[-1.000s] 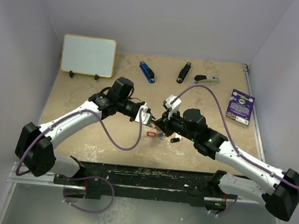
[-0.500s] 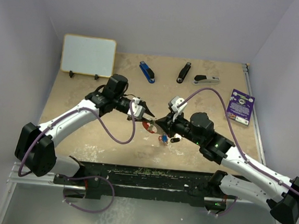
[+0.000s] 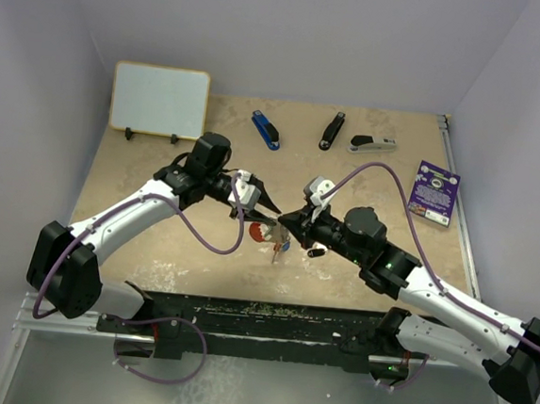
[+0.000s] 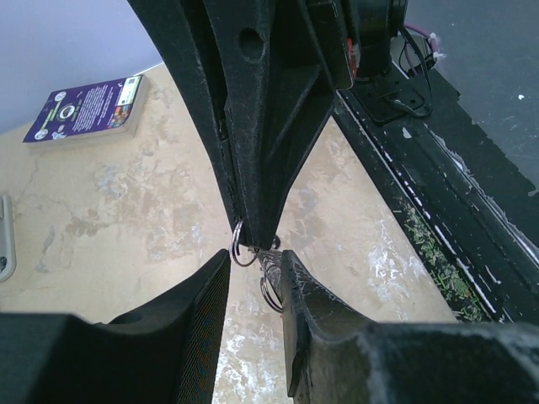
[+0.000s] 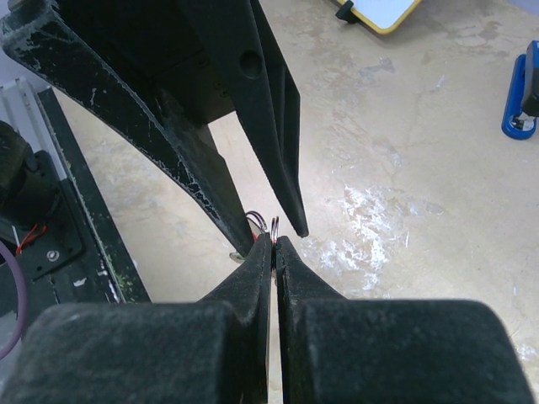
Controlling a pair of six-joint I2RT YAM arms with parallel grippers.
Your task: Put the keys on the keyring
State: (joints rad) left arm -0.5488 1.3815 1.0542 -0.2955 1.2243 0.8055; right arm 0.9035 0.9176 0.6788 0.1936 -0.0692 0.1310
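Observation:
My right gripper is shut on the thin silver keyring and holds it above the table. A bunch with a red fob and small coloured pieces hangs below it. My left gripper is open, its two fingers standing on either side of the right gripper's tip and the ring. A second wire loop lies against its right finger. One black-headed key lies on the table just right of the bunch.
At the back stand a whiteboard, a blue stapler, a black stapler and a grey stapler. A purple book lies at the right. The black base rail runs along the near edge.
The left gripper has opened and drawn back a little to the left. The right gripper, still shut, has lifted the keyring, so the bunch now hangs off the table.

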